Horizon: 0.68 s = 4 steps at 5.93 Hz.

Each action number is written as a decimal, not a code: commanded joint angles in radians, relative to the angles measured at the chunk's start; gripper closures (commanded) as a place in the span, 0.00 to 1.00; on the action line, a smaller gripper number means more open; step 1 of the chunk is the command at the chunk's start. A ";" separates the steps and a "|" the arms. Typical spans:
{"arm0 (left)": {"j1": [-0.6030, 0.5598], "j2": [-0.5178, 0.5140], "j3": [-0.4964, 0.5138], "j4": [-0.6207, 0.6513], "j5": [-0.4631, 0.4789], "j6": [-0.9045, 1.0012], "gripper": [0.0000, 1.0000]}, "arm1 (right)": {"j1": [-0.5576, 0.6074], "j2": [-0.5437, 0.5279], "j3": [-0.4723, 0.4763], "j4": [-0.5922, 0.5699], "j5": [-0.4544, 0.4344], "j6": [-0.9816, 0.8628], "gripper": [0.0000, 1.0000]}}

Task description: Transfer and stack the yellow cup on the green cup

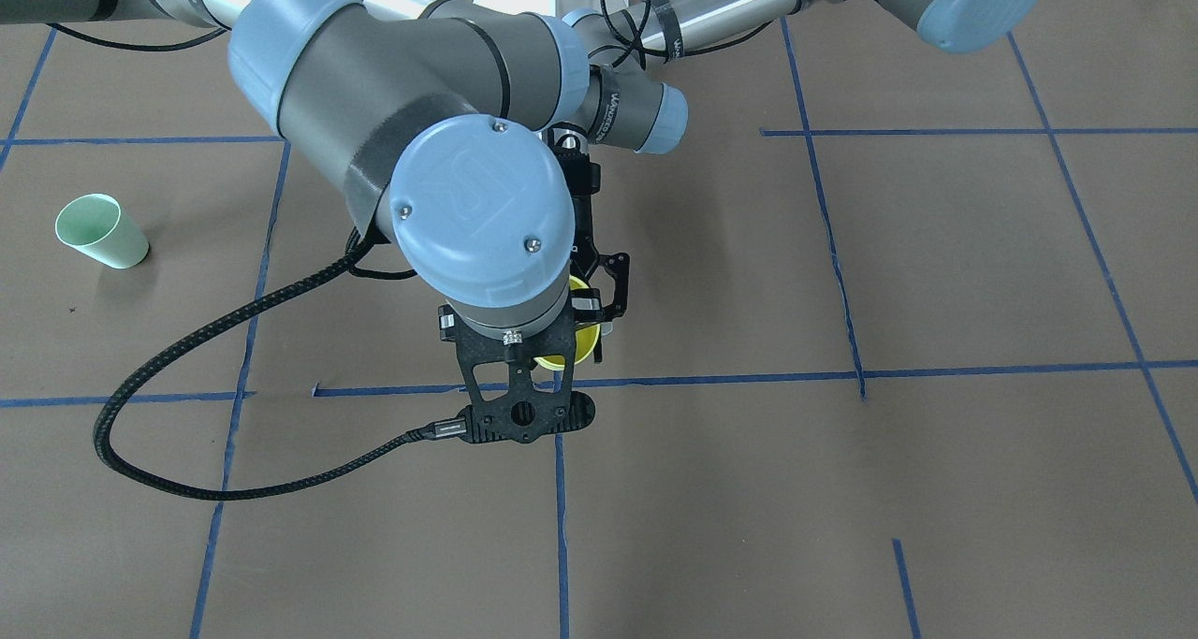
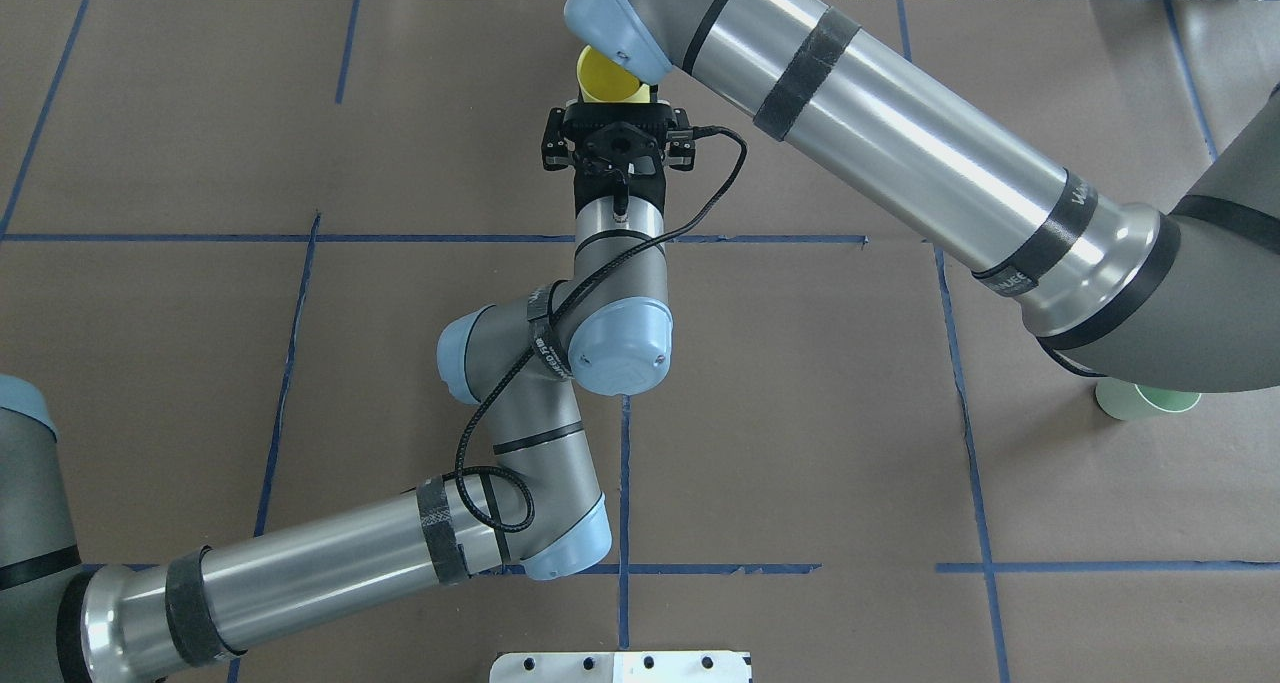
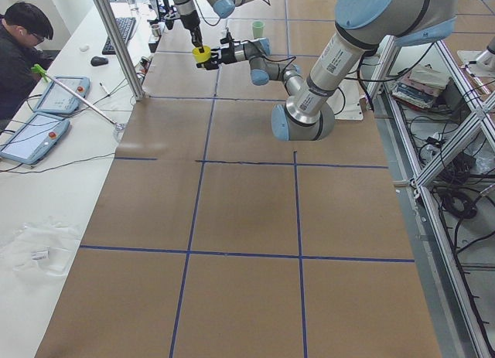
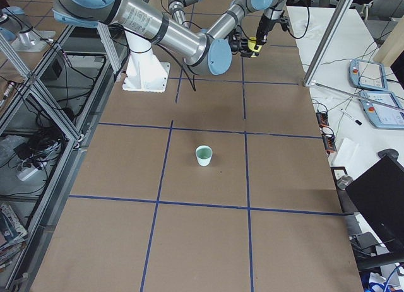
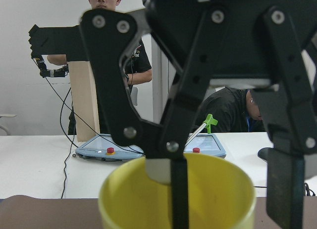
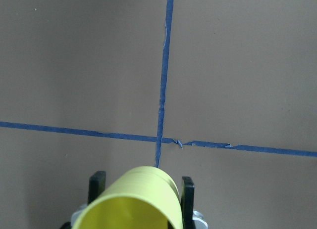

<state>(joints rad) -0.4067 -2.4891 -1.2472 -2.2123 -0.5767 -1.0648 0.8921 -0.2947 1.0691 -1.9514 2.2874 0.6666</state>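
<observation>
Upper right of the left wrist view: white "ROBOTIQ", its top edge cropped, on the black body of the right gripper [image 5: 231, 199]. Centre of the front-facing view: embossed "UR" on a blue joint cap [image 1: 479, 210]. Lettering on the grey wrist link [image 1: 608, 110] is illegible.

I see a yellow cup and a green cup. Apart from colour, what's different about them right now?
The yellow cup is bright; the green cup is pale mint. The yellow cup is held in the air by the left pincer, while the green cup stands on the table. The right pincer has one finger inside the yellow cup; nothing touches the green cup. Both are plain, handleless, tapered and open side up.
</observation>
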 commanded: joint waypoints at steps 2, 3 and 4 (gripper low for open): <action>0.000 0.003 0.000 0.000 0.001 0.031 0.00 | 0.042 0.054 0.012 -0.003 0.015 0.059 1.00; 0.002 0.018 0.002 0.000 0.000 0.029 0.00 | 0.113 0.089 0.014 -0.003 0.090 0.077 1.00; 0.005 0.022 0.002 0.000 0.000 0.031 0.00 | 0.178 0.115 0.014 -0.003 0.145 0.079 1.00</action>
<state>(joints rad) -0.4043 -2.4732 -1.2461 -2.2120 -0.5765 -1.0351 1.0088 -0.2072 1.0822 -1.9542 2.3772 0.7382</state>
